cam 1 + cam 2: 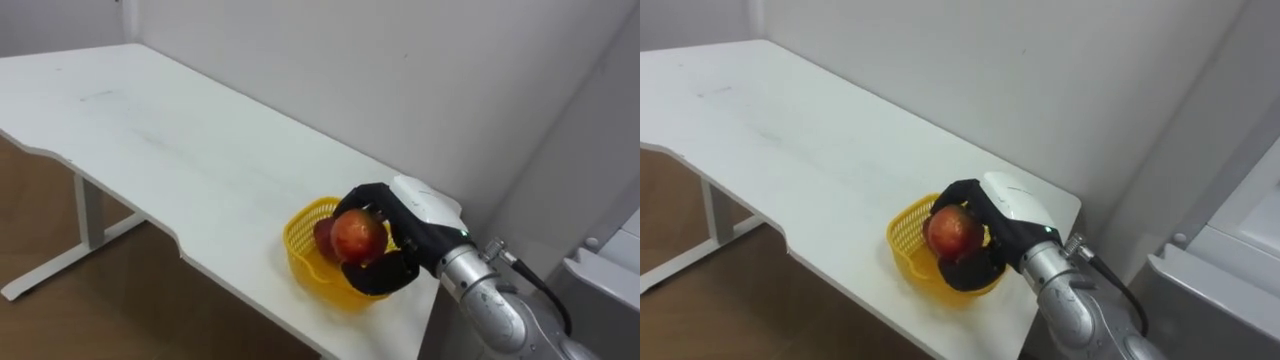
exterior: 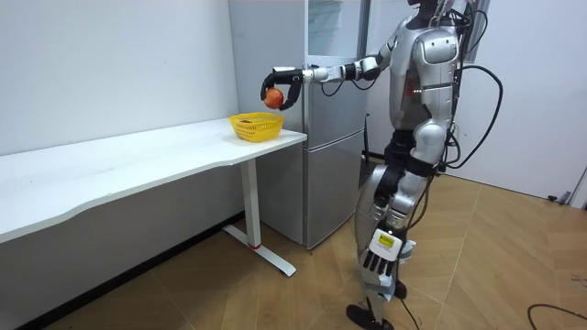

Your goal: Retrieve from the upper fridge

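My robot stands on a wood floor in front of a tall grey fridge (image 2: 323,147). A long white table (image 1: 150,130) sits against the wall, just beside the fridge.

The right arm reaches out at shoulder height toward the table's near end. The right hand (image 1: 412,228) has its dark fingers (image 1: 372,194) and thumb curled round a red apple (image 1: 358,236), which fills the grip. From the head camera I see the top and front of the apple between the fingers.

A yellow mesh basket (image 1: 300,228) stands on the table near the corner closest to the fridge. In the room view the apple hangs in the air above the basket's fridge-side edge, clear of the rim. From the head camera the hand and apple overlap the basket, so the gap between them cannot be seen there.

The left hand (image 2: 378,257) hangs down beside the leg in the room view. Its fingers are loose and straight, and it holds nothing.
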